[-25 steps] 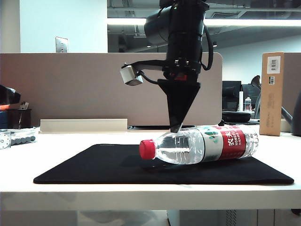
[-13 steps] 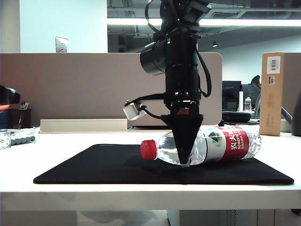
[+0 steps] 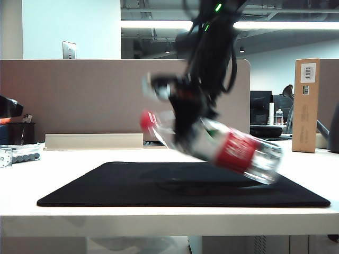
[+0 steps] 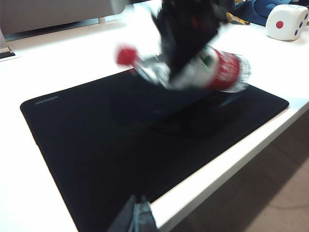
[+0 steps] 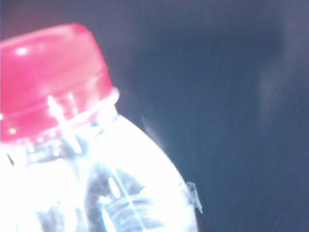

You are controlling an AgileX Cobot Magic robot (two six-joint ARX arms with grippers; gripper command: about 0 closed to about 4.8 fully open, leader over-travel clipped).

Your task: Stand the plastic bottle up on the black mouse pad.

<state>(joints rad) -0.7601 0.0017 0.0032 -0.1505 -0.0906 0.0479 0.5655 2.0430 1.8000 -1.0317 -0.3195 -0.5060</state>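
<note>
The plastic bottle is off the mat now. A second ago it lay flat on its side on the black mouse pad; now it hangs in my right hand, tilted, with the red cap raised to one side of my grip and the labelled base drooping low on the other, close above the pad but apart from it as far as I can tell. My fingers came down over the clear shoulder of the bottle, between cap and label, and they have closed on it there; the exterior view is smeared with motion, yet the bottle rides with the hand, so I judge the clamp has taken. My own wrist view shows the cap and the clear neck right up against me, with dark pad behind.

This means the pickup is done and the turning has begun. What remains is to swing the base under the cap until the bottle is upright, lower it onto the pad beneath my hand, and let go. The bottle looks empty, so no water should tug the base as I turn.

My left hand hangs well away from the bottle, at the near edge of the white surface; its fingertips look drawn together.

A white die sits beyond the pad, past the bottle's base.
</note>
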